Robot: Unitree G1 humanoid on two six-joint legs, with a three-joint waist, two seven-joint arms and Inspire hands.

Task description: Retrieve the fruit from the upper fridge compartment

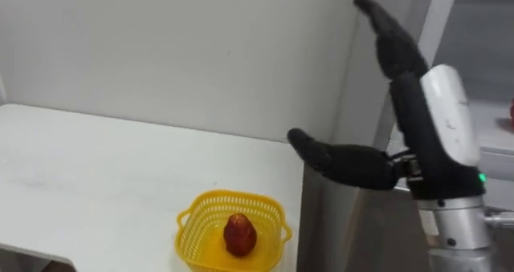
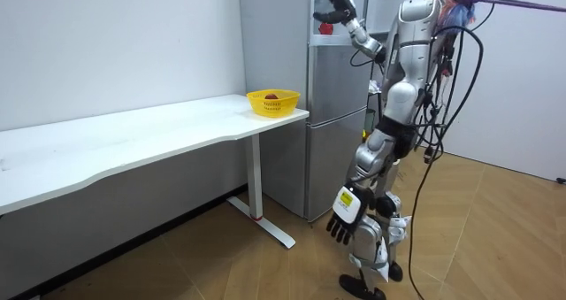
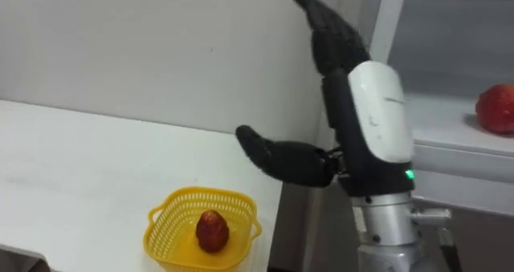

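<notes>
Up at the fridge (image 2: 336, 114), right hand (image 1: 411, 103) spread, left hand (image 2: 343, 220) hanging slack, yellow basket (image 1: 233, 196) on white table (image 1: 96, 184).

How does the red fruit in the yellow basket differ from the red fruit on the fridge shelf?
The tapered red fruit lies in the yellow plastic basket, low on the white table; the rounder red fruit sits higher on the fridge shelf, level with the open right hand. The tapered red fruit shows whole; the rounder red fruit is cut by the picture's edge. Both are red, and neither is held.
</notes>
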